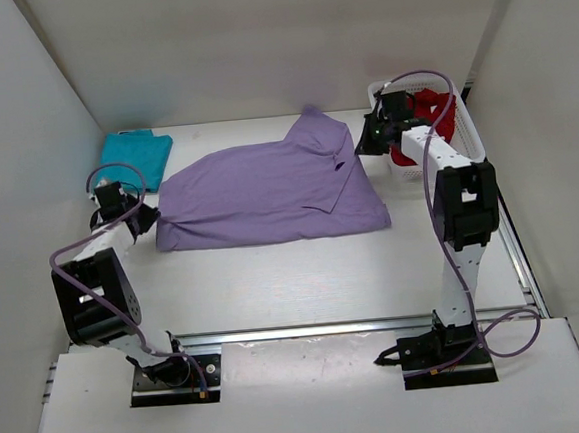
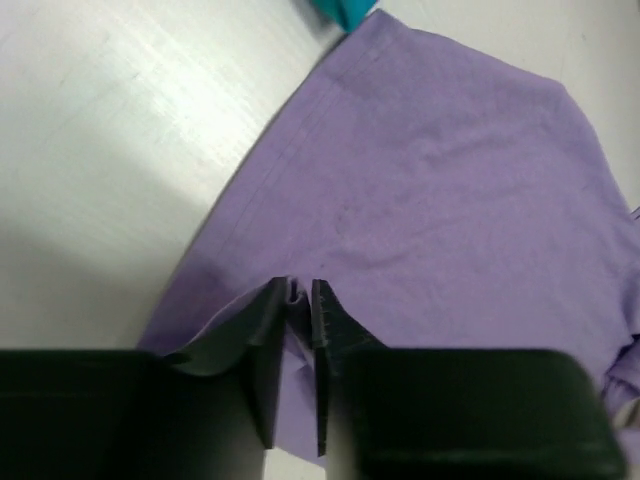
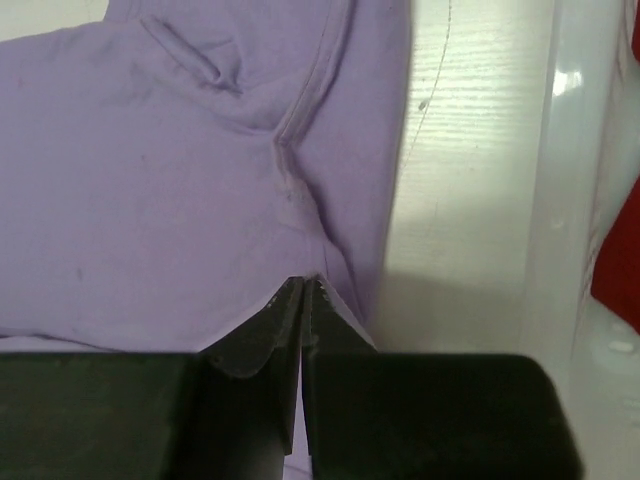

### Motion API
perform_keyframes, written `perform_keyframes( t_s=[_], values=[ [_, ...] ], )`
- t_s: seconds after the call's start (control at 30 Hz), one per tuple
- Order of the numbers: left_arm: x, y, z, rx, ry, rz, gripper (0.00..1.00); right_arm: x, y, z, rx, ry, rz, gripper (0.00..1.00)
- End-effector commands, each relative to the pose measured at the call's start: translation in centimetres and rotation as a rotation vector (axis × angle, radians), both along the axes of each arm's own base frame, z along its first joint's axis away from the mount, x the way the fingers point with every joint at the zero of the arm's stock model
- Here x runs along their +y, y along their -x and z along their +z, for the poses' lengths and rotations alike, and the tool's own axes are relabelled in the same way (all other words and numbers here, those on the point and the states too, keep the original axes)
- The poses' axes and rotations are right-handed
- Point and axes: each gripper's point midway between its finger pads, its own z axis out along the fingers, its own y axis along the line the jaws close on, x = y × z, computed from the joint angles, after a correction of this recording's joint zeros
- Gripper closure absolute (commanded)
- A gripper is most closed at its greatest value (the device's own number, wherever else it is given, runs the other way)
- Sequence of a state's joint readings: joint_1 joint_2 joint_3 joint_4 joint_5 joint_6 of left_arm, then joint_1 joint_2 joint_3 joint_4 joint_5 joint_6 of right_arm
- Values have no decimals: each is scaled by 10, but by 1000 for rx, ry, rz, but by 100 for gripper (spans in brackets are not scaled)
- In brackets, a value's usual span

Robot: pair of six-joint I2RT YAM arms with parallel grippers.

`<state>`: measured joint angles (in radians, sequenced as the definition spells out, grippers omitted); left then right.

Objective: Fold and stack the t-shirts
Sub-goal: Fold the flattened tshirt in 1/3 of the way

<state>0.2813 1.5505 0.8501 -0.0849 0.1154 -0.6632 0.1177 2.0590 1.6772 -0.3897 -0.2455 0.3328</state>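
Observation:
The lavender t-shirt lies spread across the middle of the table, partly folded. My left gripper sits at its left edge. In the left wrist view this gripper has its jaws a narrow gap apart, with a loose fold of the lavender shirt between them. My right gripper is at the shirt's right edge. There it is pressed shut on the hem of the lavender shirt. The teal t-shirt lies folded at the back left. The red t-shirt is in the basket.
A white mesh basket stands at the back right, right beside the right arm; its wall fills the right side of the right wrist view. White walls enclose the table on three sides. A metal rail runs along the near edge.

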Motion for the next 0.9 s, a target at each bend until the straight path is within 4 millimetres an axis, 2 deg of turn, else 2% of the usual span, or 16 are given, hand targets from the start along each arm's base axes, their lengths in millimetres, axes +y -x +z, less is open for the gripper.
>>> perform_keyframes(
  t_s=[0.0,0.1,0.13,0.23,0.27,0.33,0.37,0.4,0.47,0.5,0.53,0.6,0.63,0.7,0.73,0.87],
  values=[
    [3,-17,10,17,-66,-53,70,2,-16,9,-28,4,17,100],
    [1,-17,7,13,-27,-72,59,7,-19,16,-37,-7,37,94],
    [4,-14,13,-5,-20,-59,56,8,-15,19,-30,-8,42,85],
    [12,-3,30,-57,-51,-12,57,1,0,40,-45,2,16,64],
    [7,4,26,-43,-43,-18,60,-2,7,56,-71,7,-1,62],
    [-3,21,28,-65,-55,-29,65,-7,36,69,-93,-37,-48,63],
    [-9,25,33,-86,-47,-30,66,-7,51,48,-69,-53,-52,76],
    [-14,37,20,-61,-19,-30,71,-4,59,70,-127,-98,-71,92],
    [-17,56,13,-78,32,-10,72,-1,100,34,-66,-137,-86,100],
    [-19,66,-1,-55,52,-5,69,1,107,43,-109,-150,-97,100],
    [-18,77,-10,-37,49,15,67,-2,123,33,-108,-150,-113,99],
    [-12,84,-15,-27,47,35,63,-13,156,-3,-55,-172,-148,98],
    [-14,84,-16,-31,52,36,57,-12,161,2,-80,-194,-149,95],
    [-15,84,-22,-8,57,39,54,-26,184,-25,-34,-226,-185,82],
    [-14,80,-19,-16,52,39,52,-36,180,-19,-74,-237,-205,73],
    [-14,81,-38,34,108,50,52,-44,194,-46,-6,-244,-211,60]
  ],
)
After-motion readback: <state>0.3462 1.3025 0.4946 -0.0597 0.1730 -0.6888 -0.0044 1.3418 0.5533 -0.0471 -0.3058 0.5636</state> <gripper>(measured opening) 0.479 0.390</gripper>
